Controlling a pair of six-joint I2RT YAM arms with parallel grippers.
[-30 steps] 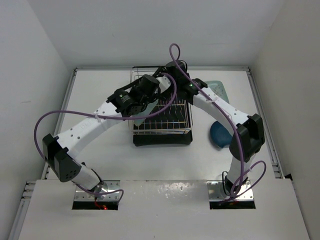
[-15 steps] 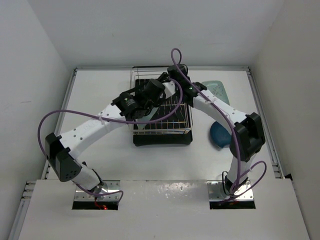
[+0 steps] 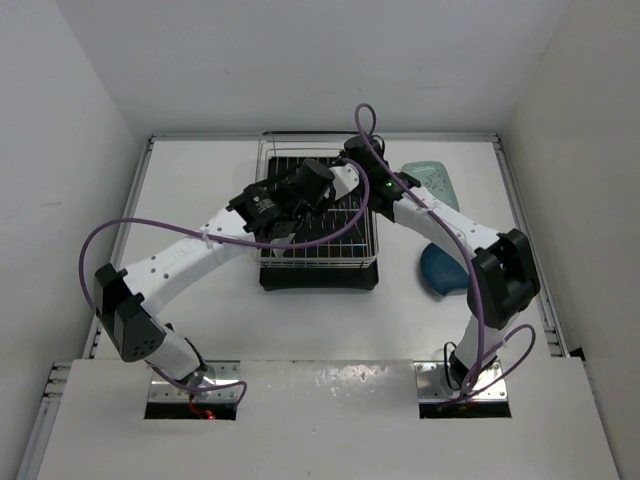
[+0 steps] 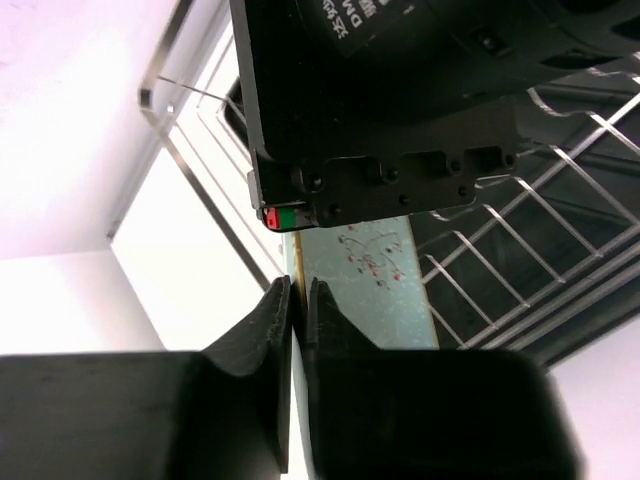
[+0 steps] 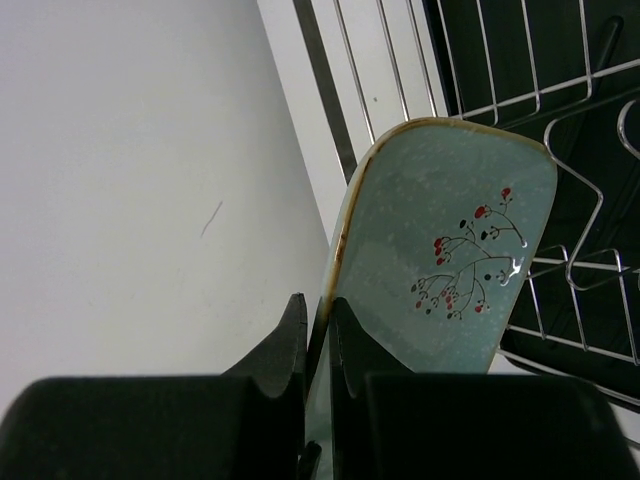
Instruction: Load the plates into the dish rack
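- The right gripper (image 5: 318, 330) is clamped on the rim of a mint plate (image 5: 450, 250). The plate stands on edge beyond its fingertips, probably so it can slip between dividers instead of lying flat.
- The left gripper (image 4: 297, 310) is pinched shut on the thin edge of what looks like the same plate, just beside the right gripper's black body. I judge the double hold serves to steady the plate or pass it across.
- The dish rack (image 3: 320, 275) lies directly beneath both grippers, its wires close beside the plate. Whether the plate sits in a slot, I cannot tell.
- A second mint plate (image 3: 432, 180) and a blue plate (image 3: 445, 270) lie flat on the desk (image 3: 190, 180), well apart from the right gripper and outside the rack, not yet loaded.
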